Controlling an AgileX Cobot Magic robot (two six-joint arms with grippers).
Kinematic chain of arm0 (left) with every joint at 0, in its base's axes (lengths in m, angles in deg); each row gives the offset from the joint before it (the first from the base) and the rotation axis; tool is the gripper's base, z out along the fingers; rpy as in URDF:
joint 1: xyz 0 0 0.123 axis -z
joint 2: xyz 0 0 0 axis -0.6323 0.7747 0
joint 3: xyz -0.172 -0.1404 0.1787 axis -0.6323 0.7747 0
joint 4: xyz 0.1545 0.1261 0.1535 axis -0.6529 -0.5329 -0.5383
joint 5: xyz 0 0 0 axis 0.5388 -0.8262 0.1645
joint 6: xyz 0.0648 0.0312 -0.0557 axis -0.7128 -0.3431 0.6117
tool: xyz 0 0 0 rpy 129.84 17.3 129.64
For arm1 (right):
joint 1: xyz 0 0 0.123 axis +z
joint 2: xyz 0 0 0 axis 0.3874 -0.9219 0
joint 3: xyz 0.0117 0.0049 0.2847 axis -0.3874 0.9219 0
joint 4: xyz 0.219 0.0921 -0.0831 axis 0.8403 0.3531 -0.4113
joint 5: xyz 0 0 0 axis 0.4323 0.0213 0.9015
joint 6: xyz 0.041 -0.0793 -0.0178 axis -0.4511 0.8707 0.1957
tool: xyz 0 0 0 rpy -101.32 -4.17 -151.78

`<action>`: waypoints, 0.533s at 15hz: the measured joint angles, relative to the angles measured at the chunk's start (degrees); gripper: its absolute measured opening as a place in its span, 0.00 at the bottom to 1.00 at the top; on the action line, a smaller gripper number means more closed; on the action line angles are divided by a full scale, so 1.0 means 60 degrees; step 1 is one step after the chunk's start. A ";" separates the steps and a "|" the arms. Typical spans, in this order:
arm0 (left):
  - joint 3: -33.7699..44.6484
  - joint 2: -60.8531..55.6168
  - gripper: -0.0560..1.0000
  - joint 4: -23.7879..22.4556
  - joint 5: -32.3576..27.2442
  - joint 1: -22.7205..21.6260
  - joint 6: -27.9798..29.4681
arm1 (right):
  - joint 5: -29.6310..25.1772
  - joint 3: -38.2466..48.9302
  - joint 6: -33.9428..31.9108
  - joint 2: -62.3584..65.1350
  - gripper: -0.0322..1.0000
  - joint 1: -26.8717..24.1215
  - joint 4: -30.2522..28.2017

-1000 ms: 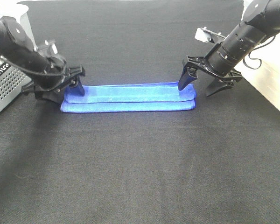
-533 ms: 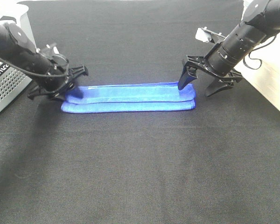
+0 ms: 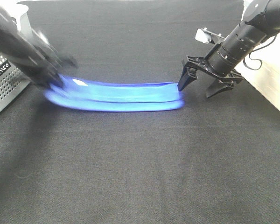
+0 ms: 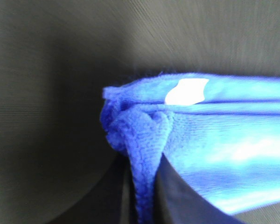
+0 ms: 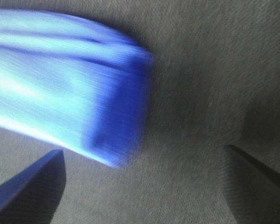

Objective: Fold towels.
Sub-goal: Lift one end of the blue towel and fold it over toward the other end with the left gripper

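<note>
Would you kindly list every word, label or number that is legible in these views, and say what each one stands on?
"NYYCO", as best it reads, the first letters uncertain: white lettering on the grey perforated basket at the left edge of the high view.
White tag on the blue towel: blurred, no print can be made out.
No other text shows.

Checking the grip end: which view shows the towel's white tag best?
Left wrist: the tag shows large beside the bunched end of the towel. Exterior high gives only a blurred white speck; right wrist shows the far end, no tag.
</note>
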State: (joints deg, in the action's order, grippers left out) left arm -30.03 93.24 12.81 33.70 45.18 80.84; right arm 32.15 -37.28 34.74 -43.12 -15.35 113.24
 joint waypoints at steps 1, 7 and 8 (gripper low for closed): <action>0.0000 -0.0535 0.12 -0.0201 -0.0392 -0.0019 0.0153 | -0.0010 0.0000 0.0000 0.0000 0.84 0.0000 0.0010; -0.0993 -0.1079 0.12 -0.0325 -0.1805 0.1079 0.1108 | -0.0497 0.0000 -0.0497 0.0000 0.84 0.0000 0.0181; -0.1423 -0.1031 0.12 -0.0277 -0.1757 0.1614 0.1442 | -0.0535 0.0000 -0.0497 0.0000 0.84 0.0000 0.0220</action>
State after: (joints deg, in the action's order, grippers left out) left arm -38.57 87.05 11.15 23.15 54.86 89.49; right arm 28.94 -37.28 31.77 -43.12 -15.35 114.56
